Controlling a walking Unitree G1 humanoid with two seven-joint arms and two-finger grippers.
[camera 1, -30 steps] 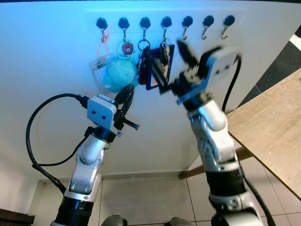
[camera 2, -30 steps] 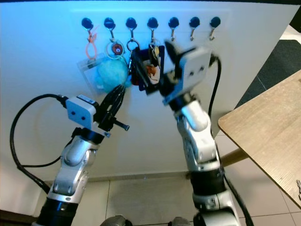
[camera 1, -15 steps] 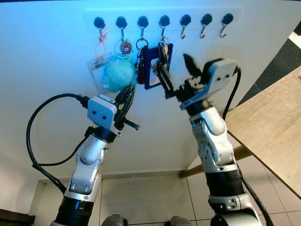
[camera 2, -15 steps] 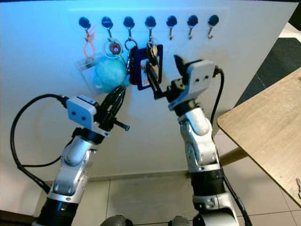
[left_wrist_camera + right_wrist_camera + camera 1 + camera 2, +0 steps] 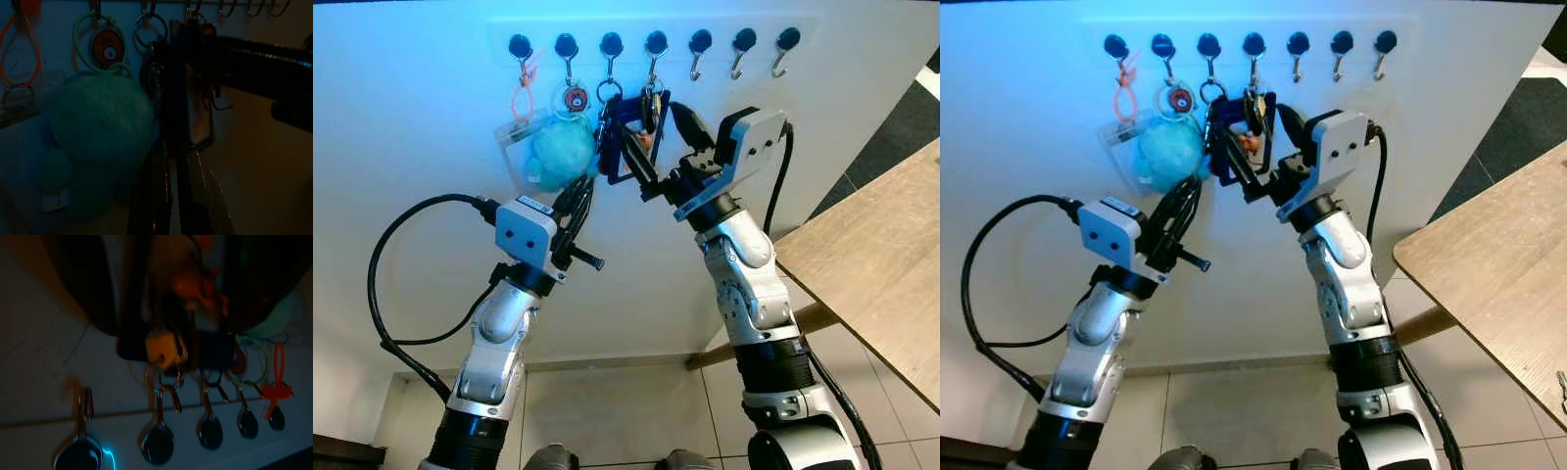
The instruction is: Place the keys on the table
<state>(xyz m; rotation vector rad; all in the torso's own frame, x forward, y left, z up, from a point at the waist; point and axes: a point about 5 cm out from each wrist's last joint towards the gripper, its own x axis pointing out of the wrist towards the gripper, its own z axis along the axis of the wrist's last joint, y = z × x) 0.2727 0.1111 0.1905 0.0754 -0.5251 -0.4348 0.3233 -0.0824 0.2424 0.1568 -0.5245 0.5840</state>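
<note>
A bunch of keys (image 5: 652,102) hangs on the fourth wall hook (image 5: 656,44), together with a dark blue card holder (image 5: 616,129). My right gripper (image 5: 656,137) is raised to the bunch and open, one finger on each side of the keys and holder, not closed on them. In the right wrist view the keys and their yellow tag (image 5: 164,350) hang between the two dark fingers. My left gripper (image 5: 576,196) is held up below a teal plush (image 5: 563,155), fingers together and holding nothing. The wooden table (image 5: 876,264) stands at the right.
A white wall carries a row of several black hooks; the three on the right (image 5: 742,44) are bare. An orange loop (image 5: 524,93), a clear badge holder (image 5: 514,147) and a round tag (image 5: 575,98) hang at the left. Tiled floor (image 5: 617,411) lies below.
My right gripper dipped down and to the right, then came back up and left, so its open fingers now straddle the keys. The left arm has stayed still.
</note>
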